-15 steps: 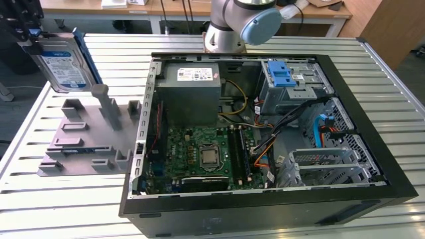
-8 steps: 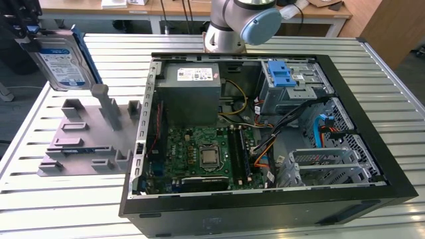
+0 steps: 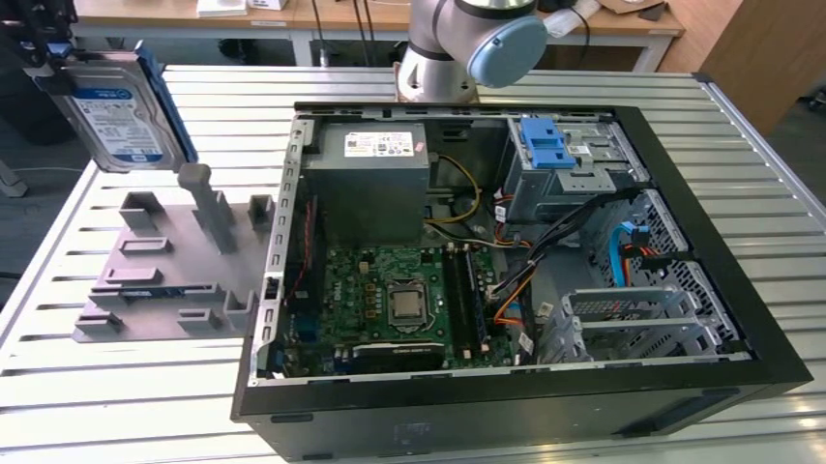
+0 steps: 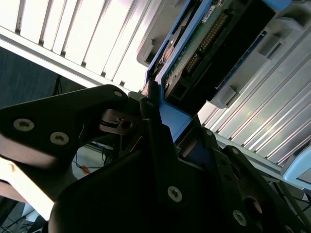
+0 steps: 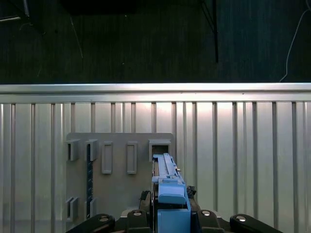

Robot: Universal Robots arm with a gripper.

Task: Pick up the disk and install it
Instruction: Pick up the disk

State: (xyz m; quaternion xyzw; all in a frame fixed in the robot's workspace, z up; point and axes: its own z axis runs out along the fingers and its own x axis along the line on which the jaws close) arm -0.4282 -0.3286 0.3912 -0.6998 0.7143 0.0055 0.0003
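In the exterior view we see the disk (image 3: 119,114) held upright in the air at the exterior view's far left, its white-and-blue label facing the camera. It hangs above the grey slotted fixture (image 3: 155,275) on the slatted metal table (image 3: 130,406), clear of the open computer case (image 3: 722,290). That view also gives us the case's inside: a grey power supply box (image 3: 374,179), the green motherboard (image 3: 400,295) and a blue latch (image 3: 548,145) on the drive cage. The second wrist view gives us the other face of the disk (image 4: 214,39), with green circuit board and connector pins. There the black gripper (image 4: 170,121) is clamped tight on the blue carrier frame. In the first wrist view we look down the disk (image 5: 167,187) edge-on, a narrow blue strip rising from the gripper (image 5: 170,221). The fixture (image 5: 121,189) lies directly beneath it on the table (image 5: 243,145).
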